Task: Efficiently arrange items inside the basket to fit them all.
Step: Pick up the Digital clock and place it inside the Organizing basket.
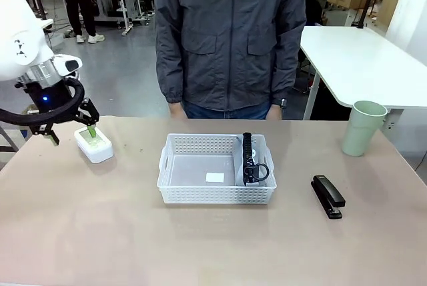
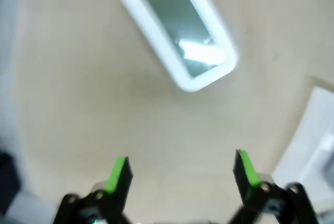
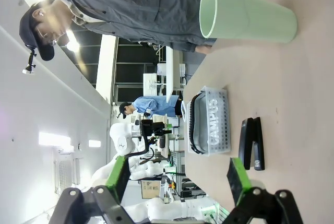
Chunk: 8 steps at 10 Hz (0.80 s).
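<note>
— Where is the small white boxy device (image 1: pixel 93 145) relative to the left gripper (image 1: pixel 70 129)?
— On the beige worktop (image 1: pixel 200 246), well left of the white perforated plastic basket (image 1: pixel 217 194). The gripper hangs just over it, spread wide, holding nothing; from the wrist the device lies ahead of the green pads (image 2: pixel 119 171), not between them.
— The right gripper (image 3: pixel 177 174)?
— Wide open, empty. The grey "CAMPUS" fabric pouch (image 1: pixel 250 159) stands in the basket's right end; black stapler (image 1: pixel 327 197) and pale green plastic cup (image 1: pixel 363 128) sit outside

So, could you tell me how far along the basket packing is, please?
Done: the pouch stands inside the basket at its right end. In hand: the open left gripper hovers over the white device. Left: device, stapler and cup, all outside the basket; right gripper open, empty.
</note>
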Tool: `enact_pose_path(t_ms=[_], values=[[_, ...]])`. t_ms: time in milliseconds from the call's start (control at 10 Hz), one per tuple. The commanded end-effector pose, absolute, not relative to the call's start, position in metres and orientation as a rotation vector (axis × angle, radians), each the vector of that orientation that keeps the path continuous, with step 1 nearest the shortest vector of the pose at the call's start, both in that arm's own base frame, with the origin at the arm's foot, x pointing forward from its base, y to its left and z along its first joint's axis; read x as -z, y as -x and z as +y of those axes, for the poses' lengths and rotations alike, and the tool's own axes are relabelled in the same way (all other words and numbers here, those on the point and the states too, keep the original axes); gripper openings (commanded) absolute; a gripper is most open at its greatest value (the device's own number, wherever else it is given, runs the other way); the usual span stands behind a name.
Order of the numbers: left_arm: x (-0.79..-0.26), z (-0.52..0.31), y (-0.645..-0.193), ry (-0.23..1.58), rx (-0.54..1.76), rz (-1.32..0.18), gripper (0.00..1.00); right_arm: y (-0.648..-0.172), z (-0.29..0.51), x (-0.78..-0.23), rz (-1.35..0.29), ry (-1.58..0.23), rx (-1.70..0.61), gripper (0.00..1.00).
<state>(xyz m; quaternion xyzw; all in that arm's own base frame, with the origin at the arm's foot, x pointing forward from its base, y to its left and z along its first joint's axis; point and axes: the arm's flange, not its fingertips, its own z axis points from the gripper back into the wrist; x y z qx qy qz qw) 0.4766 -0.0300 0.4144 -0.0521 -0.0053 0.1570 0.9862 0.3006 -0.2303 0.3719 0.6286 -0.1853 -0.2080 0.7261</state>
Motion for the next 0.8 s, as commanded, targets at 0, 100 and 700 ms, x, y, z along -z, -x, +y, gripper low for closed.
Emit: enact_pose_path(t_ms=[0,100,700], values=[[-0.421,-0.055,-0.488,0.128,-0.779,0.125,1.00,-0.298,-0.231,-0.373,-0.418,-1.382,0.428,1.00],[-0.421,-0.062,-0.492,0.204,-0.874,0.098,1.00,-0.298,-0.231,-0.373,-0.418,-1.382,0.428,1.00],[-0.408,-0.061,-0.512,0.090,-0.827,-0.211,1.00,-0.298,-0.231,-0.373,-0.418,-1.382,0.428,1.00]])
